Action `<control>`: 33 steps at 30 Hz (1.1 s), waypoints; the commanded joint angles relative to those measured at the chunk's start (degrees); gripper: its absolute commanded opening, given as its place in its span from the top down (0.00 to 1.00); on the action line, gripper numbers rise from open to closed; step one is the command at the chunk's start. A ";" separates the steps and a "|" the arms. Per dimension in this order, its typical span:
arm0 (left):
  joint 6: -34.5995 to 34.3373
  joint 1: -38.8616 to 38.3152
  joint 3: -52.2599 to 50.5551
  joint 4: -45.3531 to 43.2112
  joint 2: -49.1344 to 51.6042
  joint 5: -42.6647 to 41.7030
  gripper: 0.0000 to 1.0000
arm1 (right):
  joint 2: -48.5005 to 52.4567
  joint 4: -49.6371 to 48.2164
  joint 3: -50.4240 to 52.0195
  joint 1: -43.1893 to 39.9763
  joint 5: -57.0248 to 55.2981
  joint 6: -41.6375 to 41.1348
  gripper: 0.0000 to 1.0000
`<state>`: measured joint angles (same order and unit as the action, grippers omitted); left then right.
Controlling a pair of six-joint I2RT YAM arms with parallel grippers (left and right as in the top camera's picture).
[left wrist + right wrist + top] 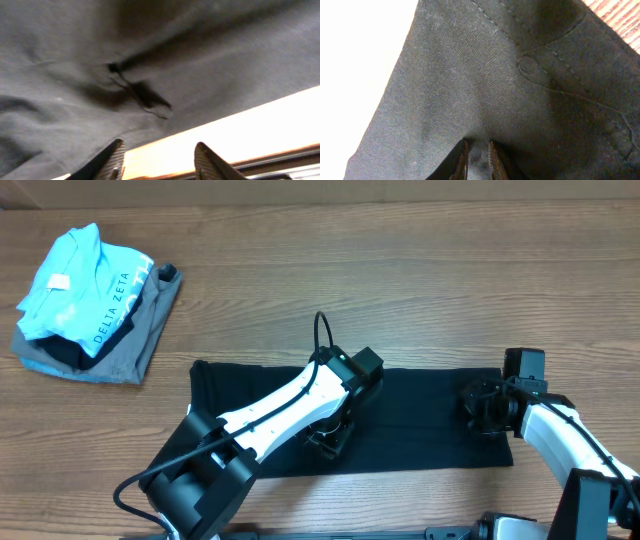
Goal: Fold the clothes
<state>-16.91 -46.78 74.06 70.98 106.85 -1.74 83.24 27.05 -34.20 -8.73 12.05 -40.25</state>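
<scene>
The clothes, a black T-shirt [420,415], lie as a long flat strip across the table's front half. My left gripper [330,442] hangs over the strip's near edge around its middle. In the left wrist view this gripper [160,145] is open, bright tabletop shows between its fingers, and the dark cloth [175,60] with a small crease lies just beyond them. My right gripper [482,408] is at the strip's right end. In the right wrist view it [478,142] is slightly open, its fingertips on the black fabric [470,75], with stitched seams running past.
A light blue shirt lettered "DELTA ZETA" [85,285] lies on a folded grey garment [135,350] at the back left. Bare wooden table [400,270] stretches behind the strip. The table's front edge [280,152] runs nearer me than my left fingers.
</scene>
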 commanded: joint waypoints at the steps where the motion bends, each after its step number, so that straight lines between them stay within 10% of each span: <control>1: -3.82 -0.02 -2.43 -1.88 0.66 3.61 0.48 | 1.75 1.73 2.43 -0.02 -3.08 0.15 0.81; 11: -4.98 -0.02 -9.35 -9.40 0.66 2.43 0.56 | 1.75 1.73 2.43 -0.02 -3.06 0.15 0.81; 17: -5.01 0.04 -8.61 -9.62 0.63 0.28 0.96 | 1.75 1.75 2.43 0.00 -3.06 0.15 0.81; 33: -5.01 0.04 0.46 -2.67 0.35 -1.60 0.91 | 1.75 1.70 2.43 -0.02 -3.08 0.15 0.81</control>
<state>-21.30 -46.78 73.67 68.18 106.96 -1.96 83.24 27.05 -34.20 -8.73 12.05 -40.25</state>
